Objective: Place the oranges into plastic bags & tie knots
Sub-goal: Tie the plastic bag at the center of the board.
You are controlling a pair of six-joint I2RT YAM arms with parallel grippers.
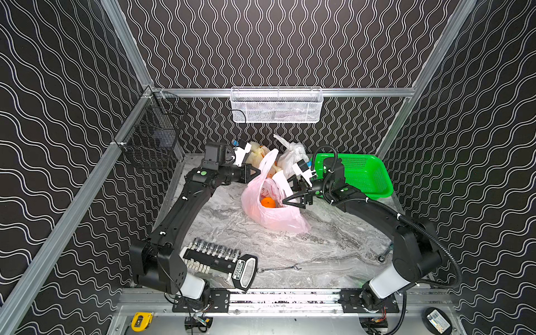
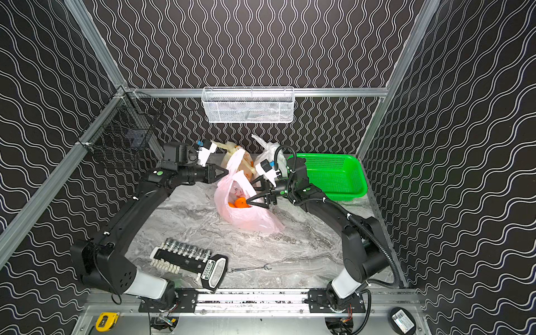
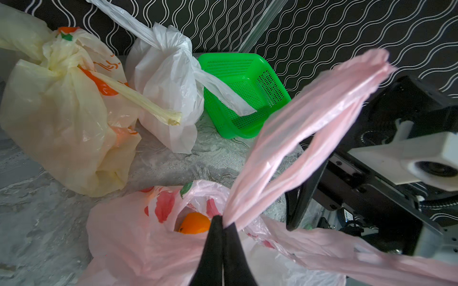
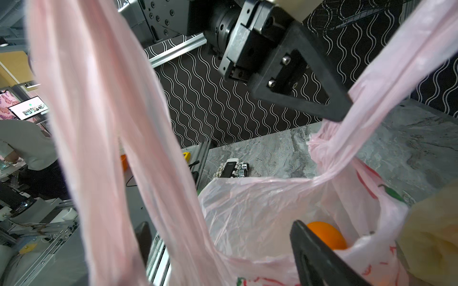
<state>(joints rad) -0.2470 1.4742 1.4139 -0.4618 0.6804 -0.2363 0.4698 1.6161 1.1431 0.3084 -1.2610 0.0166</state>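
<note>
The left claw (image 1: 256,171) is pinched fully closed on one handle of the pink bag (image 1: 272,220), holding it up over the bench (image 1: 333,249). The bag sits mid-bench with its mouth agape and an orange (image 1: 268,202) inside. The right claw (image 1: 285,191) stands part-open at that mouth, one finger close beside the orange, clamping nothing. The bag's other handle hangs loose between its fingers.
</note>
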